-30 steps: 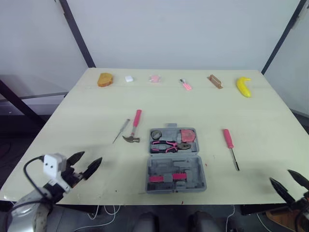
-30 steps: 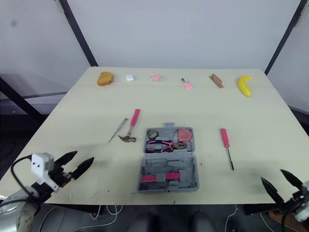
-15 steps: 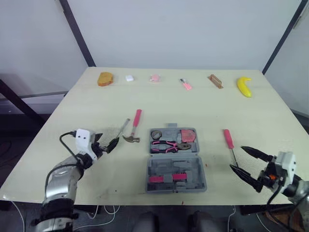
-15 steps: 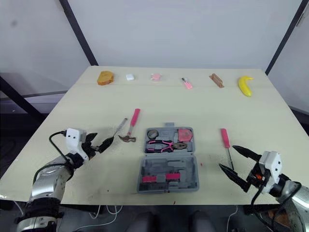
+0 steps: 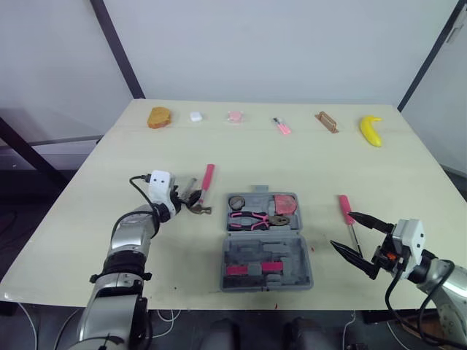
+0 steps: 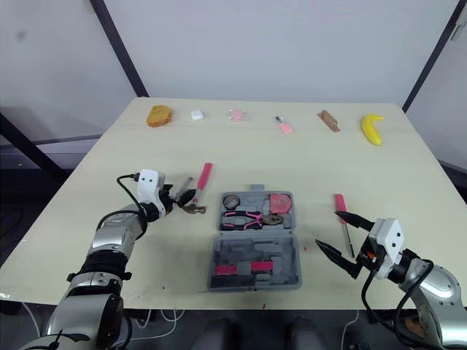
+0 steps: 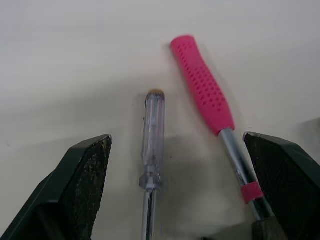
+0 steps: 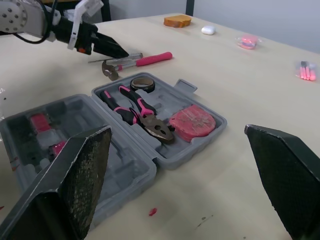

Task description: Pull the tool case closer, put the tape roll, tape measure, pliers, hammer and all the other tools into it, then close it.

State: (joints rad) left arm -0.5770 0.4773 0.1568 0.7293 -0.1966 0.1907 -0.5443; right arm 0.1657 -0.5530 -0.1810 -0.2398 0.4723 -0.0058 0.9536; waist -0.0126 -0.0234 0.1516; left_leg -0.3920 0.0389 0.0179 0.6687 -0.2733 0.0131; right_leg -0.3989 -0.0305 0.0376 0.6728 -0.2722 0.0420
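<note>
Both hands released, flanking the open tool case [image 5: 266, 261].
Left hand [image 5: 188, 200] gapes over the clear-handled screwdriver [image 7: 152, 140] and hammer [image 5: 203, 191], left of the tool case; right hand [image 5: 343, 230] gapes beside the pink screwdriver [image 5: 345, 209], right of it. Pliers [image 5: 252, 219] lie inside.

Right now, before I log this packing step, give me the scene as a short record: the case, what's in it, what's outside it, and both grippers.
case: grey plastic tool case, open, lying flat
inside: pink-handled pliers, dark tape roll, pink tape measure
outside, left of case: pink-handled hammer, clear-handled screwdriver, side by side
outside, right of case: pink-handled screwdriver
left gripper: open, spanning hammer and clear-handled screwdriver
right gripper: open, beside the pink-handled screwdriver
</note>
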